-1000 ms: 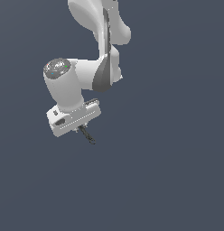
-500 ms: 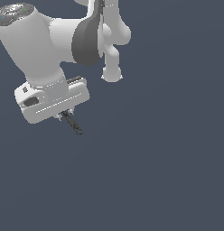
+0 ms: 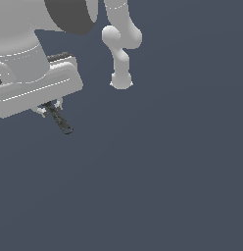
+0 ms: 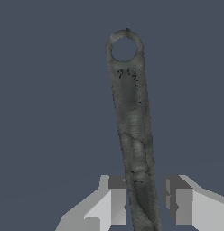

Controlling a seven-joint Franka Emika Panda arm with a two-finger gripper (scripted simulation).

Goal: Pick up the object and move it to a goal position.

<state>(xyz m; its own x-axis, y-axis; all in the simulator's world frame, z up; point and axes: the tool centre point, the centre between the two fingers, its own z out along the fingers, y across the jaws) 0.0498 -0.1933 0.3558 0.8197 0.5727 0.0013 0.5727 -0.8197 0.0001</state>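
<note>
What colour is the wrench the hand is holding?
Dark mottled grey, nearly black in places. The wrench shows best in the wrist view, between the white hand.
</note>
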